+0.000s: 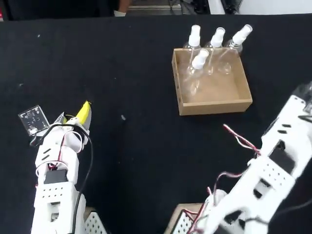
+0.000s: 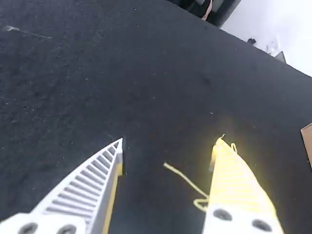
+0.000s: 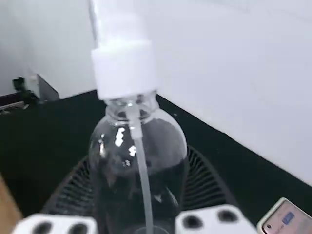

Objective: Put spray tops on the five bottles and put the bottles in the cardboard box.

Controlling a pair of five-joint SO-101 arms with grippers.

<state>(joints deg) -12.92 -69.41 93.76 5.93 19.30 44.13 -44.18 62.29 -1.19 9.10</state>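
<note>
The cardboard box (image 1: 214, 106) sits at the back right of the black table. Several clear bottles with white spray tops (image 1: 195, 68) stand in it, most along its far wall. In the right wrist view, my right gripper (image 3: 141, 175) is shut on another clear bottle (image 3: 139, 146), which stands upright between the dark ribbed fingers (image 3: 73, 190) with a white spray top (image 3: 124, 63) on its neck. The right arm (image 1: 278, 161) stretches up to the table's right edge, right of the box. My left gripper (image 1: 73, 116) (image 2: 169, 142) is open over bare black cloth at the left, holding nothing.
The left wrist camera's small board sits just left of the left gripper. A phone (image 3: 285, 222) lies on the table near the right gripper. The arm bases (image 1: 187, 214) stand at the front edge. Open black table (image 1: 141, 87) lies between the left gripper and the box.
</note>
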